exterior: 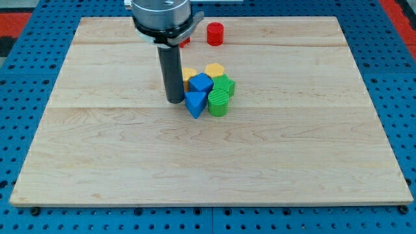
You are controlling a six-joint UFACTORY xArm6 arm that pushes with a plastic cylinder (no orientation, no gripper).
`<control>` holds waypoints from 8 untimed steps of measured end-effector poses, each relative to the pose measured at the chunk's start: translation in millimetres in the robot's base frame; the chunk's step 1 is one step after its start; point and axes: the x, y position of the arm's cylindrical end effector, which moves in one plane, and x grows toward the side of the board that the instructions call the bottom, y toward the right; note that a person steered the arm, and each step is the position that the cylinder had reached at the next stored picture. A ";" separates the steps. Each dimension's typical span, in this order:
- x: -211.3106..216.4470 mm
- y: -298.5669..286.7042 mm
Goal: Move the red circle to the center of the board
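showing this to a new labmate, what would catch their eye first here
The dark rod drops from the view's top, my tip just left of a tight cluster: blue blocks, green blocks, yellow blocks. The red circle sits apart near the board's top edge.

This looks to me like a robotics lab bench, not a home or shop. I'm working over a pale wooden board (pixel 208 156) laid flat on a blue perforated metal base (pixel 26 97), the kind with a regular grid of mounting holes, showing along the frame's left, right and bottom edges. A red surface (pixel 16 23) shows in the upper left corner. The small plastic blocks look 3D-printed, like the ribbed green block (pixel 219 103).
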 end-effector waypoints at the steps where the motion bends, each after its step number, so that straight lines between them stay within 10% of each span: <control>1: 0.0 4.6; 8: 37.4 6.7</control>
